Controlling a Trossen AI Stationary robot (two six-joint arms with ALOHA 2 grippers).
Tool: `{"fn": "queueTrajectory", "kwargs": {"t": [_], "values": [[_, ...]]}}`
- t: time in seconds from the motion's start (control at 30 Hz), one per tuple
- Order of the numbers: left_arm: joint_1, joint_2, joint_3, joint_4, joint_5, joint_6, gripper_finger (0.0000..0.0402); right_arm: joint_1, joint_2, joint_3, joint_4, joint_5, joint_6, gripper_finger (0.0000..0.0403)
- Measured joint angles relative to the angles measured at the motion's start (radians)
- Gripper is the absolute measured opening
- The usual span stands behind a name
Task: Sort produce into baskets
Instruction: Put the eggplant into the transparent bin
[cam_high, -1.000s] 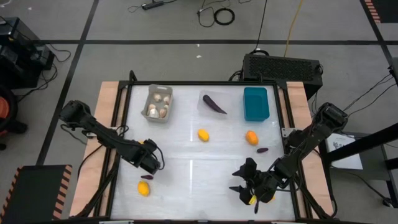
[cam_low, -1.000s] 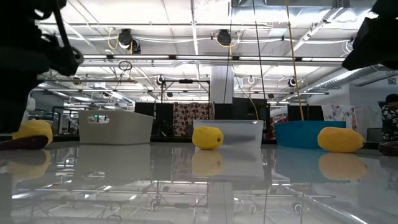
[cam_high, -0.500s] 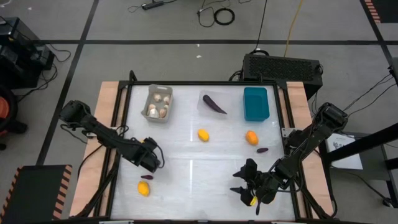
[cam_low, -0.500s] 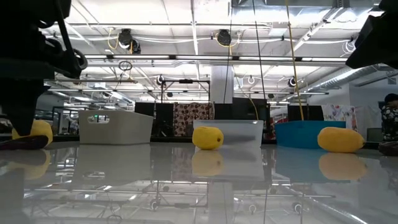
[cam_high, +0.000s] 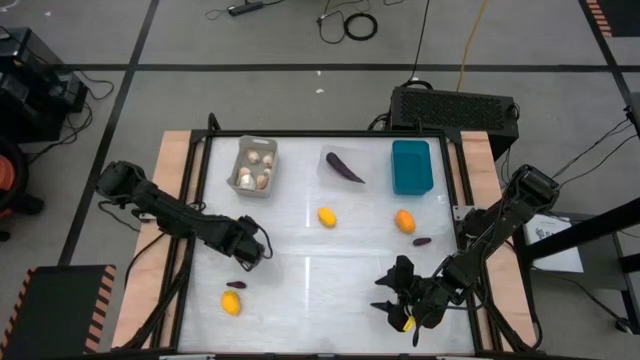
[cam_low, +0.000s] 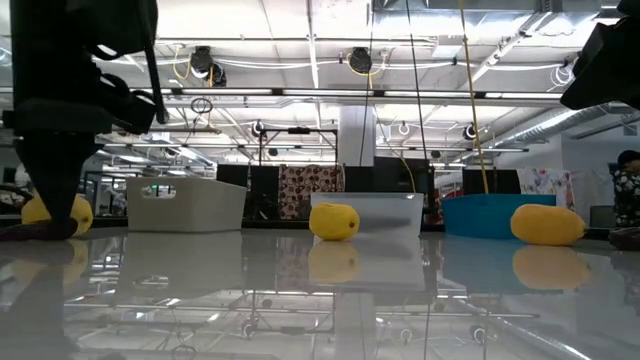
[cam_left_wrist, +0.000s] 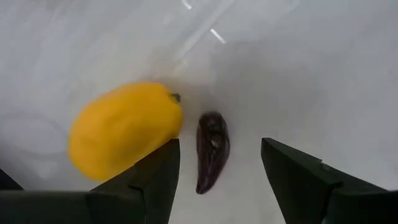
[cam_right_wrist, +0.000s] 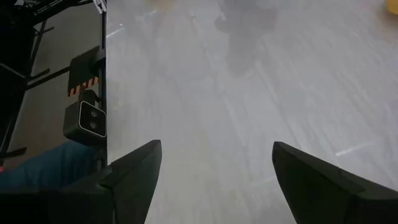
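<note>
Glossy white table (cam_high: 300, 270) with three baskets (cam_high: 254, 166), loose yellow fruits (cam_high: 327, 217) and small purple pieces (cam_high: 237, 284).

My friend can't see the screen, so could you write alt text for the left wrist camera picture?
A small dark purple eggplant lies on a white table just beyond the left gripper, whose two dark fingers stand open around it. A yellow fruit lies close beside the eggplant.

No readable text, label, brand, number or sign anywhere on table, baskets, produce, arms or room beyond.
</note>
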Motion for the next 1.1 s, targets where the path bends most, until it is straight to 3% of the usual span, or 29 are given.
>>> {"fn": "queueTrajectory", "kwargs": {"t": [0.37, 0.93, 1.1], "values": [[0.091, 0.000, 0.000, -0.001, 0.071, 0.131, 0.0233, 0.003, 0.000, 0.000, -0.002, 0.000, -0.004, 0.0299], [0.106, 0.105, 0.001, 0.042, 0.142, 0.239, 0.0233, 0.009, 0.000, 0.000, -0.001, 0.000, 0.002, 0.0299], [0.114, 0.116, 0.004, 0.049, 0.155, 0.241, 0.0204, 0.014, 0.000, 0.000, -0.001, 0.000, 0.003, 0.0299]]}}
